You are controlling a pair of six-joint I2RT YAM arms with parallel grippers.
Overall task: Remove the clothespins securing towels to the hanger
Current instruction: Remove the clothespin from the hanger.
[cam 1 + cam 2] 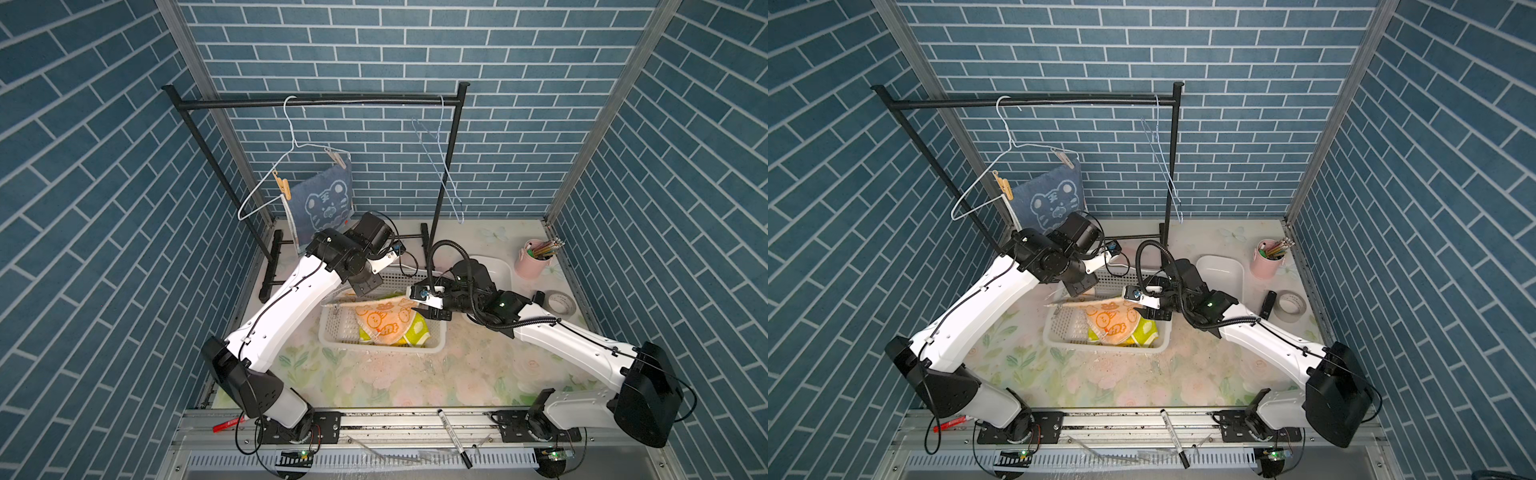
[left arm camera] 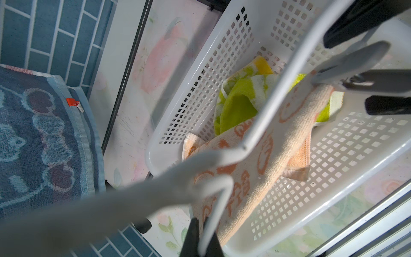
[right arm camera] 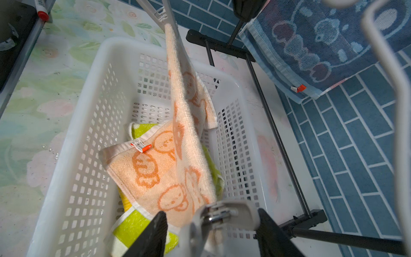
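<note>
You are clamping the hanger (image 2: 280, 89) in the closed left gripper (image 2: 202, 238) so the towel (image 3: 189, 138) is hanging over the basket (image 3: 106, 51), while the right gripper (image 3: 211, 213), jaws half apart and pinching nothing yet, is straddling the grey clothespin (image 3: 235, 213) toward the basket's 3 o'clock, above the floral table (image 1: 415, 386) ringed by blue-brick walls (image 1: 83, 208).

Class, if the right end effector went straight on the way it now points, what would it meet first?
Most likely the pale grey clothespin, sitting between its fingers, clipped to the orange towel.
</note>
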